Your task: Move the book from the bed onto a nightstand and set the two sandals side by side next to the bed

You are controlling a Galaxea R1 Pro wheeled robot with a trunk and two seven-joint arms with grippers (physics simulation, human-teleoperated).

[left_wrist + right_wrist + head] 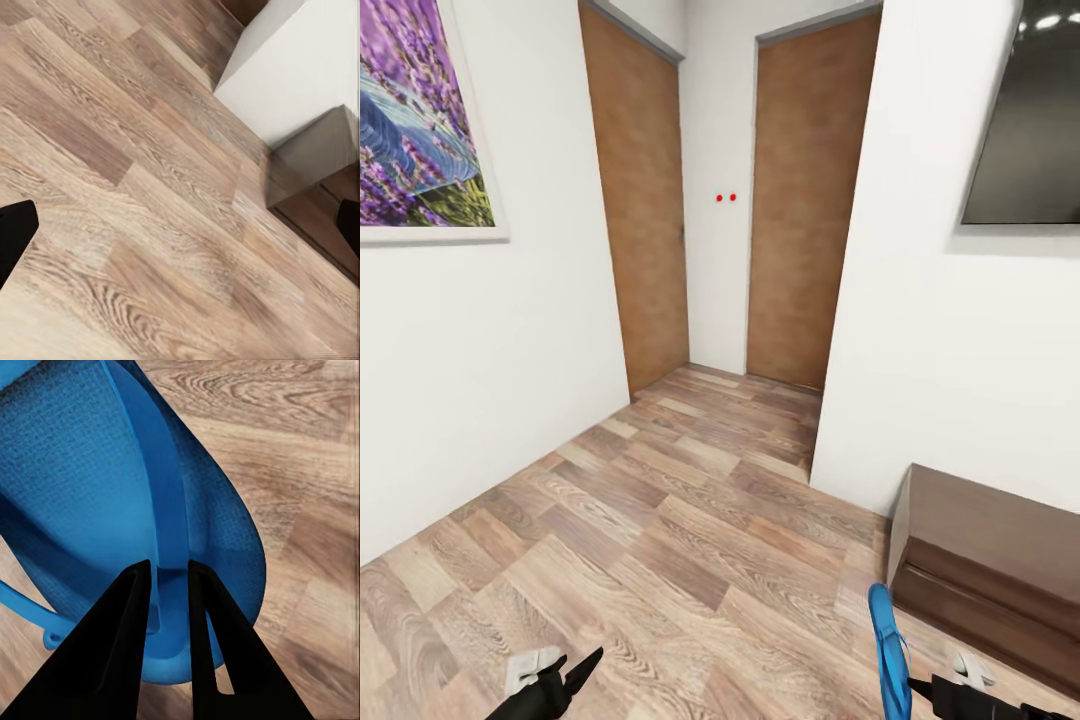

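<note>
My right gripper (169,574) pinches the blue sandal's (887,645) strap, sole on edge at lower right; my left gripper (555,672) hangs open, empty.

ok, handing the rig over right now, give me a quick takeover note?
Right pincer: shut on one blue sandal, gripping its strap; the sandal stands on edge at the head view's lower right.
Left pincer: open, holding nothing, over bare plank floor.
View: a corridor corner with two tan doors, a lavender picture and a dark wood bench.
Done: one sandal picked up.
Left: set it beside the bed, pair the second sandal with it, move the book to a nightstand.
</note>
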